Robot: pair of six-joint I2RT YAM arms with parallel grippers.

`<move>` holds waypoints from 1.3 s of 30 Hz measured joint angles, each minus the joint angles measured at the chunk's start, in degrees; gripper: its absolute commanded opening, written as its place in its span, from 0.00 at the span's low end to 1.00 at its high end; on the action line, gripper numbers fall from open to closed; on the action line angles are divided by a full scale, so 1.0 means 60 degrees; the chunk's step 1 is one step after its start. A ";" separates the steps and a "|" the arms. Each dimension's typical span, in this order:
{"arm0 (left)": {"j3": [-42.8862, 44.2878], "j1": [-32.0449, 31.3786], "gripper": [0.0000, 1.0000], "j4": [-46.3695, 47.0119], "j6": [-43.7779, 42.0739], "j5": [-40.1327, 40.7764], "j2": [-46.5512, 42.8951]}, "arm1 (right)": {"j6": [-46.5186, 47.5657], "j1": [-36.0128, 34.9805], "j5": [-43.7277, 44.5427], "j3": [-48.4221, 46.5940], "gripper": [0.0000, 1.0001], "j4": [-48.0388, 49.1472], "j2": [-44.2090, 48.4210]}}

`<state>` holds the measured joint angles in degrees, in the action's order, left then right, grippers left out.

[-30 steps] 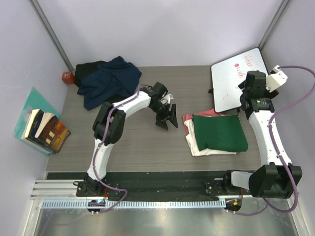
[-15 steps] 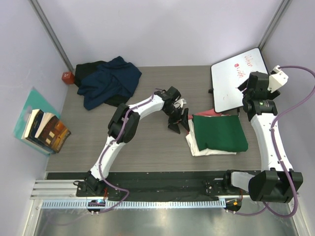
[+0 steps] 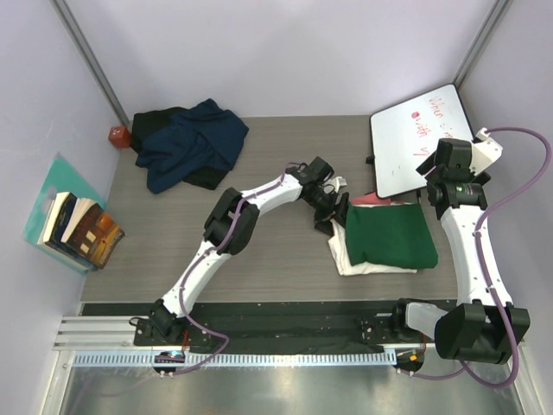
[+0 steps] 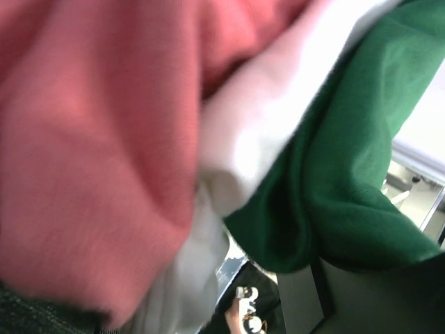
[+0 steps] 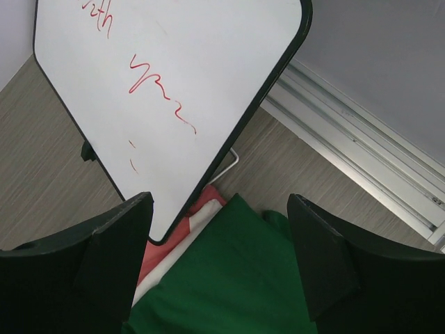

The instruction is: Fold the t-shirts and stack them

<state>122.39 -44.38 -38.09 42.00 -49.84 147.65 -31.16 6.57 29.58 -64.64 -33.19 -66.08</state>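
Three folded t-shirts are stacked at the right of the table: a dark green one (image 3: 386, 233) on top, a cream-white one (image 3: 350, 259) under it, and a pink-red one (image 3: 367, 199) showing at the back. My left gripper (image 3: 332, 216) is partly open, its fingers at the stack's left edge. Its wrist view is filled with blurred pink-red (image 4: 90, 139), cream-white (image 4: 257, 132) and green (image 4: 348, 174) cloth, and its own fingers are hidden. My right gripper (image 5: 222, 264) hangs open above the green shirt's (image 5: 229, 292) back corner. Navy (image 3: 194, 138) and black (image 3: 155, 121) t-shirts lie crumpled at the back left.
A whiteboard (image 3: 415, 138) with red writing leans at the back right, its lower corner (image 5: 174, 69) over the pink-red shirt. Books (image 3: 78, 226) lie on a teal sheet off the table's left side. A small red object (image 3: 117, 134) sits by the back-left corner.
My left arm has stretched right from the middle of the table until its partly open gripper meets the stack's left edge. My right gripper has shifted slightly and spread a little wider.
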 measured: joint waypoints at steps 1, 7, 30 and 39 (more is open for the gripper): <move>0.0069 -0.0091 0.64 0.0102 0.0040 -0.0047 0.0058 | 0.0004 0.0007 -0.0047 0.0011 0.84 -0.0062 0.0000; 0.0426 -0.0681 0.64 0.0867 0.0372 -0.0426 0.0444 | 0.0011 0.0036 -0.0193 0.0018 0.84 -0.0200 -0.0004; -0.2444 -0.0120 0.73 0.2040 0.0364 -0.0084 -0.1246 | -0.0171 0.0051 -0.0284 0.0765 0.87 -0.0481 0.0266; -0.4404 0.1501 0.73 0.0965 -0.0849 0.0772 -0.2820 | -0.0404 0.0051 -0.0244 0.1461 0.91 0.0022 0.0044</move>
<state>95.96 -35.38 -32.29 36.91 -45.21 130.74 -33.58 6.87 28.12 -55.88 -33.06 -65.82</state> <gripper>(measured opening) 0.728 0.901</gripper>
